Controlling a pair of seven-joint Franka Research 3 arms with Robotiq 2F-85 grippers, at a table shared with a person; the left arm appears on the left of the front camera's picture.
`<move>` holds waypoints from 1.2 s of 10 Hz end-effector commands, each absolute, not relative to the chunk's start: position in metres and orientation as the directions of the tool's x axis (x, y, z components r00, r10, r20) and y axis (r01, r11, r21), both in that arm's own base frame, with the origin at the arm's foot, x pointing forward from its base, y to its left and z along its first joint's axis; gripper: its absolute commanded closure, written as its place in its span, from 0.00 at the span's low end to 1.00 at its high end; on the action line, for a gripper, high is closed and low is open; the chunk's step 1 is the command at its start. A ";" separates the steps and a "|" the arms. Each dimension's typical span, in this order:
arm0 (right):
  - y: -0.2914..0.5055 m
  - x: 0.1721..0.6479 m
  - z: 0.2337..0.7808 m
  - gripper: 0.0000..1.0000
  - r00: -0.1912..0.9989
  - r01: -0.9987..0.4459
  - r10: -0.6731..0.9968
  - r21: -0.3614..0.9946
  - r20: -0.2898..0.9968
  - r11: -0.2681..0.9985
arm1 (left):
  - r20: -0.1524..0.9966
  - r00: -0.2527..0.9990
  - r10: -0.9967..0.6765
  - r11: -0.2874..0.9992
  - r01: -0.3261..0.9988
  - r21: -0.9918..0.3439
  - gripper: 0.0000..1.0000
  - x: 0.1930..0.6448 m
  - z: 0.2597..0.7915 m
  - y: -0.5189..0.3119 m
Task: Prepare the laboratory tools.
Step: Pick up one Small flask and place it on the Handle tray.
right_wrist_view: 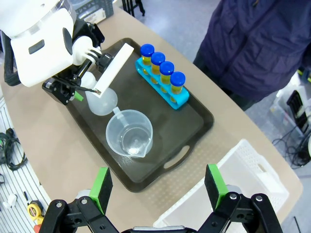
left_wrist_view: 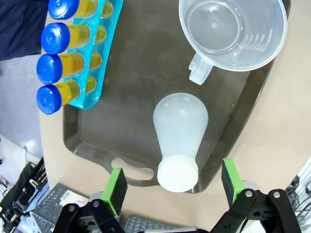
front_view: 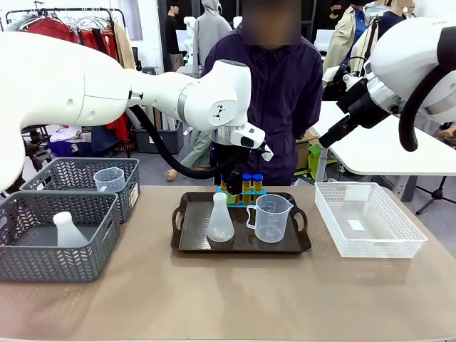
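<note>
A dark tray in the table's middle holds a whitish conical flask, a clear handled beaker and a cyan rack of blue-capped yellow tubes. My left gripper hangs right at the flask's mouth. In the left wrist view the open left gripper looks down with its green pads either side of the flask mouth, not touching; the beaker and tubes lie beyond. My right gripper is open and empty, high up to the right of the tray.
Two grey mesh baskets stand at the left, one holding another flask, the other another beaker. A white lattice basket sits at the right. A person in a dark jacket stands behind the tray.
</note>
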State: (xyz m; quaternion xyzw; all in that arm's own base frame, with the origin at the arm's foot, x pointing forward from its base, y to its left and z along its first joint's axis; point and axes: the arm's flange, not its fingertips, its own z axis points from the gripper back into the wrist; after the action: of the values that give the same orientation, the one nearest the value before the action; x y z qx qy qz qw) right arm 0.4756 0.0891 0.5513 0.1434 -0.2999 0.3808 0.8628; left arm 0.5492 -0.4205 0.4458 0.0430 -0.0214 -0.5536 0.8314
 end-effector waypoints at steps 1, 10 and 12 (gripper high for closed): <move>0.088 0.476 0.551 0.00 0.531 -0.744 0.566 0.026 0.631 0.668 | -0.013 0.389 -0.921 0.386 0.917 0.096 0.00 0.550 0.448 -0.418; 0.088 0.476 0.551 0.00 0.531 -0.744 0.566 0.026 0.631 0.668 | 0.106 0.360 -0.927 0.350 0.932 -0.096 0.00 0.549 0.488 -0.377; 0.088 0.476 0.551 0.00 0.531 -0.744 0.566 0.026 0.631 0.668 | 0.110 0.343 -0.933 0.326 0.934 -0.146 0.00 0.546 0.515 -0.348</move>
State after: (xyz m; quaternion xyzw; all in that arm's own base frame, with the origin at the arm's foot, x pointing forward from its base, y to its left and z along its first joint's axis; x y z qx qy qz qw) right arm 0.4756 0.0890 0.5513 0.1434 -0.2999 0.3807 0.8629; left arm 0.5574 -0.3661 0.5104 -0.0743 -0.0207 -0.5642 0.8220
